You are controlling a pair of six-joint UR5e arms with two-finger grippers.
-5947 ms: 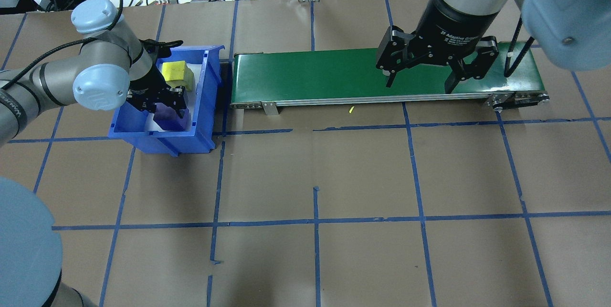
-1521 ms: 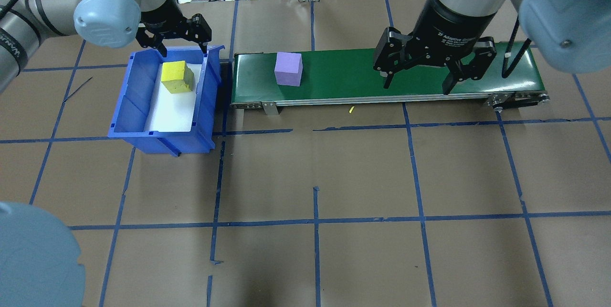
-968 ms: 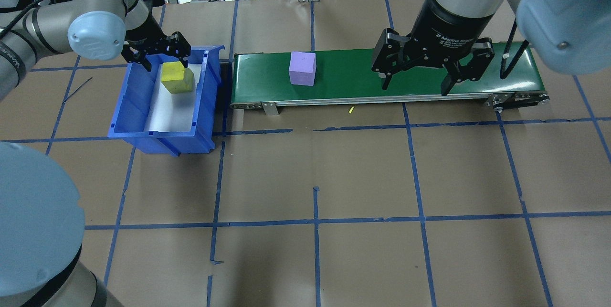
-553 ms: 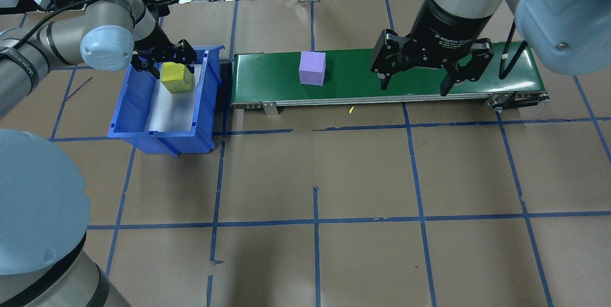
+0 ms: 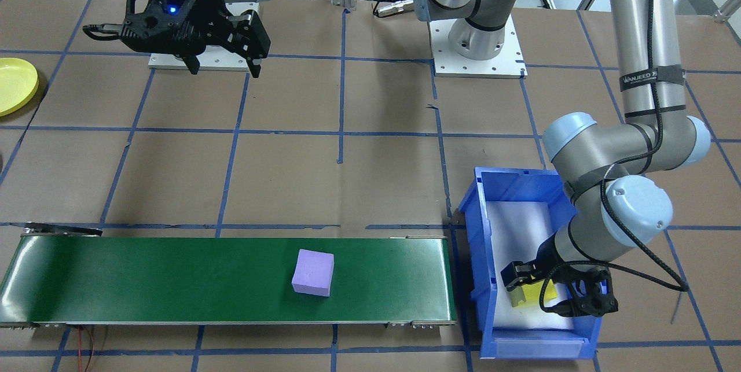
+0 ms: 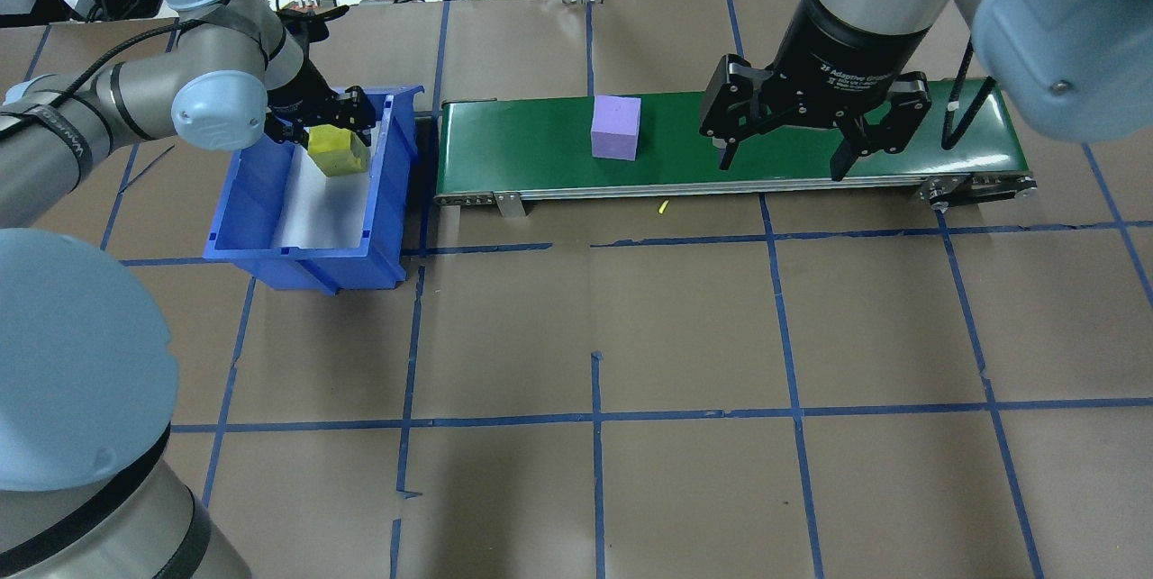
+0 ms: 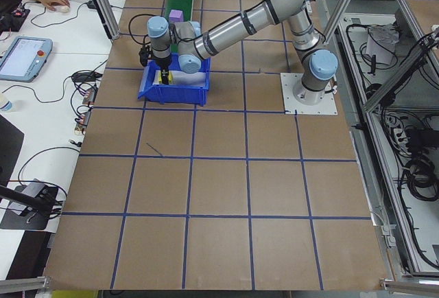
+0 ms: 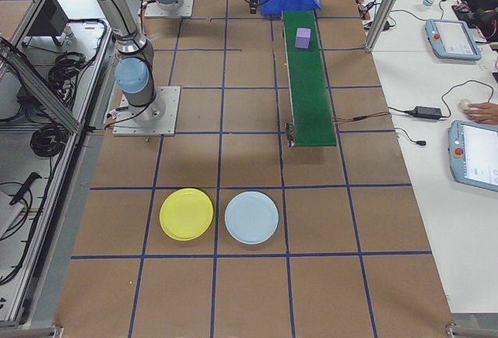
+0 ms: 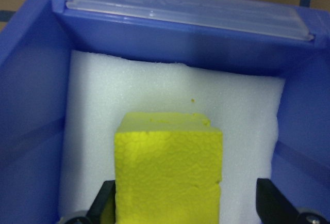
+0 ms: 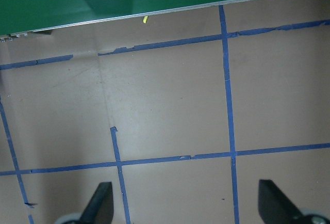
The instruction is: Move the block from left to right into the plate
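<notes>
Looking across my counter point(image 6: 685, 327), biggest thing is the green conveyor point(image 6: 703, 160) at 12 o'clock, a purple block point(image 6: 616, 128) riding on it. Blue bin point(image 6: 248, 219) sits at its 9 o'clock end. My left gripper point(image 6: 320, 118) is down in the bin, fingers spread around the yellow block point(image 6: 335, 151), not squeezing. Right gripper point(image 6: 782, 156) hovers over the open counter, fingers wide apart. Yellow plate point(image 8: 186, 213) is well away from it all.

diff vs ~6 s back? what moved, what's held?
The purple block left the bin and now rides the belt toward the right gripper. The left gripper let it go, lifted out, and has come back down open around the yellow block. The right gripper stayed open over the bare counter; bin unmoved.
</notes>
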